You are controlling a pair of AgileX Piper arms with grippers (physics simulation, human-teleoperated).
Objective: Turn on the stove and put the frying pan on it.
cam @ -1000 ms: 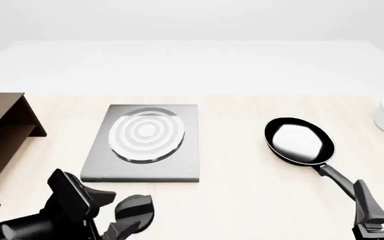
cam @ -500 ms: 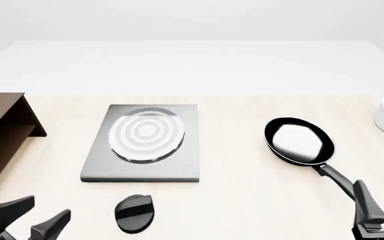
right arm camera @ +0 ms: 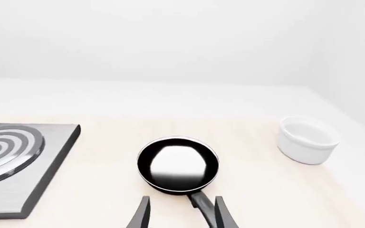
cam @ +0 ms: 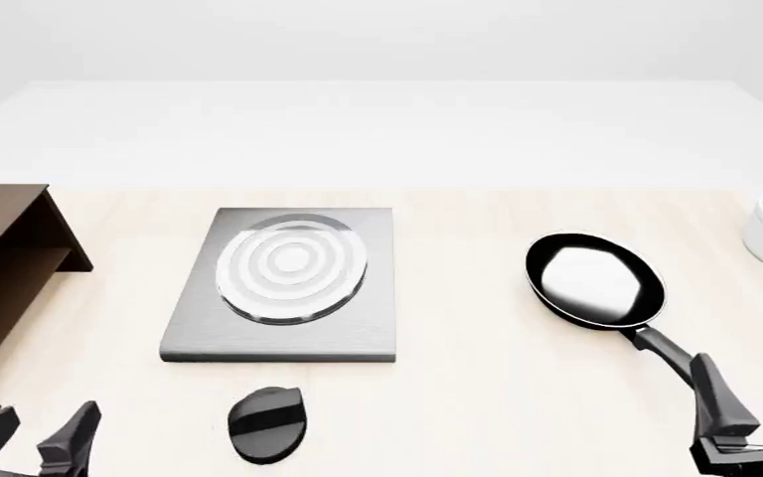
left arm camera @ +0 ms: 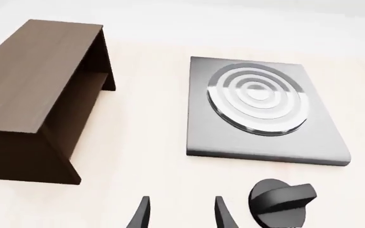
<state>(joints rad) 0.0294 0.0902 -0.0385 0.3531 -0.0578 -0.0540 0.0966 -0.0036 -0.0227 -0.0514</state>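
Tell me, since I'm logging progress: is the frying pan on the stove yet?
No. The frying pan sits on the table, apart from the stove, whose burner is bare.

The stove (left arm camera: 265, 111) lies flat on the pale table (left arm camera: 144, 133), its ringed burner (left arm camera: 258, 97) uncovered. At nine o'clock from it stands a brown shelf (left arm camera: 40, 99), well apart. The black knob (left arm camera: 281, 202) sits at six o'clock, just beside the left gripper (left arm camera: 181, 213), whose fingers stand parted around nothing.

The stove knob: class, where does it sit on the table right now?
In the front view the knob lies on the table just in front of the stove, apart from it, right of the left pincer.
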